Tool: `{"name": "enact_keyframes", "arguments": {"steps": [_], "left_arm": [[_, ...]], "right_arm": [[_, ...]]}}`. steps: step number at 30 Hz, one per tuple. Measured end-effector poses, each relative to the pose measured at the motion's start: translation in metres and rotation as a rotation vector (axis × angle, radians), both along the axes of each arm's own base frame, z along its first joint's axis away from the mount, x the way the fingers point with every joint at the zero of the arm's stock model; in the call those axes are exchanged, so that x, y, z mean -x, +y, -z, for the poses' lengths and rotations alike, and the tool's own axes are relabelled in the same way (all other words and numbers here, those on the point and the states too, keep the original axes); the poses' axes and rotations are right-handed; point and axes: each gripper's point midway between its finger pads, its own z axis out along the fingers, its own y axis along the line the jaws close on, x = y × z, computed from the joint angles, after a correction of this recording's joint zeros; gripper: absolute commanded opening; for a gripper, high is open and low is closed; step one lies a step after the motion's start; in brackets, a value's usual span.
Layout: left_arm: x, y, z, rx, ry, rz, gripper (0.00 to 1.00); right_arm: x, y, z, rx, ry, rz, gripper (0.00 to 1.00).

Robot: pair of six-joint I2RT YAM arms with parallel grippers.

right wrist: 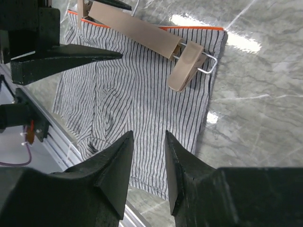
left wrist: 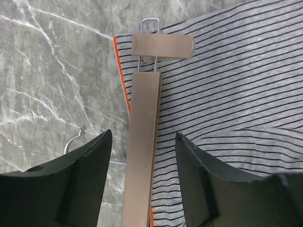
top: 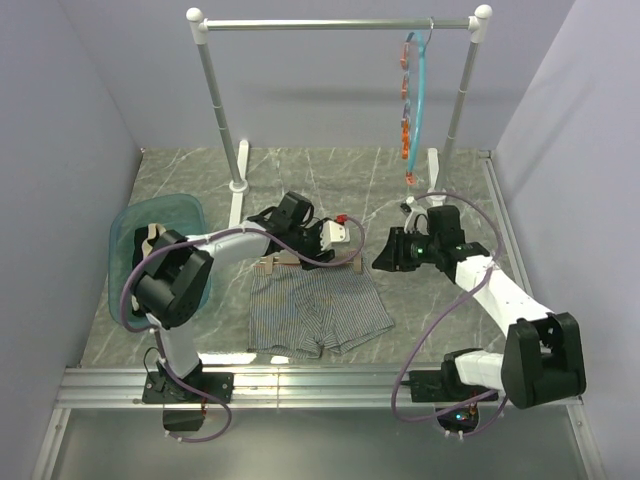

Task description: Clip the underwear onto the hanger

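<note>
Left gripper (left wrist: pixel 143 137) spread wide over the hanger (right wrist: pixel 137 30) lying along the orange edge of the underwear (top: pixel 318 312) — right gripper (right wrist: pixel 148 137) empty, barely parted, near the clip (right wrist: pixel 187 66).

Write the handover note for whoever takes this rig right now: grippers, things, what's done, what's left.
Left gripper: open, fingers either side of the straight light-brown wooden bar hanger, not closed on it.
Right gripper: fingers narrowly apart, empty, beside the garment.
Grey-and-white striped boxer briefs lie flat on the table; the hanger lies along their orange-edged waistband, one wooden clip resting on a corner.
Done: hanger placed. Whether that clip grips fabric cannot be told.
Left: clip the waistband.
</note>
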Motion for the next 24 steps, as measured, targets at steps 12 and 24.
{"name": "enact_keyframes", "arguments": {"steps": [12, 24], "left_arm": [[-0.001, 0.000, 0.023, -0.062, -0.042, 0.054, 0.49], [-0.002, -0.005, 0.035, -0.082, -0.033, 0.081, 0.23]], "right_arm": [[-0.009, 0.006, 0.054, -0.062, 0.198, 0.067, 0.37], [-0.026, 0.006, 0.068, -0.121, 0.264, 0.122, 0.39]]}}
